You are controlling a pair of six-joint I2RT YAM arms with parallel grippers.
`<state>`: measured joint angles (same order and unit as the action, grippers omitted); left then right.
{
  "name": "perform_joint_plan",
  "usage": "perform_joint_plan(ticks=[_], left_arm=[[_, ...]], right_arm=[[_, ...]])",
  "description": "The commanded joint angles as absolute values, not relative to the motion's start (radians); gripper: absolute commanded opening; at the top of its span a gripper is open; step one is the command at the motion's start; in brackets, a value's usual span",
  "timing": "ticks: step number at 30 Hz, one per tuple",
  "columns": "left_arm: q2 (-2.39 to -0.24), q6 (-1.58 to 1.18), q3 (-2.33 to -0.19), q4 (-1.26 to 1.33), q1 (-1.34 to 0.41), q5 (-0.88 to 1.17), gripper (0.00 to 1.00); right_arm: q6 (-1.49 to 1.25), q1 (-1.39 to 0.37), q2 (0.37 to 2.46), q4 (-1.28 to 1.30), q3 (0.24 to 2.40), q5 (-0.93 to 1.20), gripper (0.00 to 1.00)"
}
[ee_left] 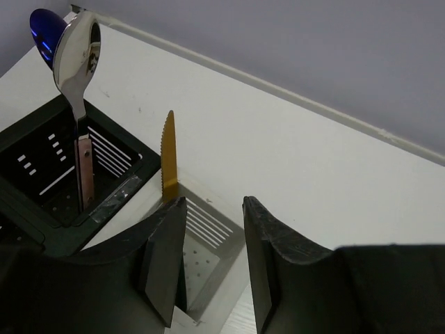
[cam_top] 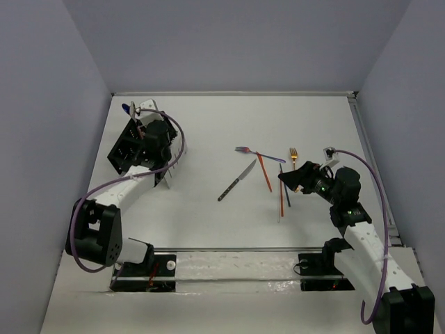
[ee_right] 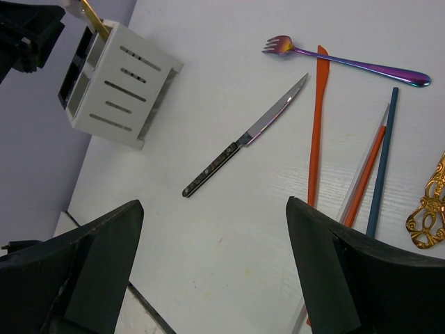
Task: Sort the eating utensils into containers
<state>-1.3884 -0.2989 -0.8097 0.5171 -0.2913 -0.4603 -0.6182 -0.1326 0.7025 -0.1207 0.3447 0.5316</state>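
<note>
The jaws of the left gripper [ee_left: 212,236] are released and empty above the white caddy [ee_right: 118,83], where a gold knife [ee_left: 167,156] is stood upright. The spoons [ee_left: 78,59] are kept apart in the black caddy [ee_left: 42,160]. The jaws of the right gripper [ee_right: 214,229] are spread wide, holding nothing, over the thin orange and blue sticks on the surface.

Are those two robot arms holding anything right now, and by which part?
Nothing is held: the left fingers and the right fingers both stand open with empty gaps.

glossy metal spoon [ee_left: 78,52]; matt plastic white caddy [ee_right: 118,87].
</note>
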Motion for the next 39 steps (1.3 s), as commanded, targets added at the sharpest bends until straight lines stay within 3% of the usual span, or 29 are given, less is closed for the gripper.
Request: perform_joint_plan(ticks=[1,10,21,31,39], left_arm=[[-1.267,-0.345,-0.85,0.486,-0.343,-0.448,0.38],[-1.207,-0.377,-0.922,0.154,-0.578,-0.255,0.38],[-1.336,-0.396,-0.801,0.098,-0.808,-0.138,0.38],[-1.639,-0.321,-0.923,0.104,-0.854,-0.069,0.39],[-1.746,-0.267,-0.992,0.095,-0.854,-0.127,0.39]], right_arm=[[-0.617,-0.14,0.709,-0.183,0.339,0.543,0.89],[-0.617,-0.14,0.704,-0.181,0.339,0.541,0.89],[-0.617,-0.149,0.716,-0.186,0.337,0.54,0.89],[-0.614,-0.149,0.719,-0.186,0.339,0.535,0.89],[-0.614,-0.149,0.719,-0.189,0.337,0.537,0.89]])
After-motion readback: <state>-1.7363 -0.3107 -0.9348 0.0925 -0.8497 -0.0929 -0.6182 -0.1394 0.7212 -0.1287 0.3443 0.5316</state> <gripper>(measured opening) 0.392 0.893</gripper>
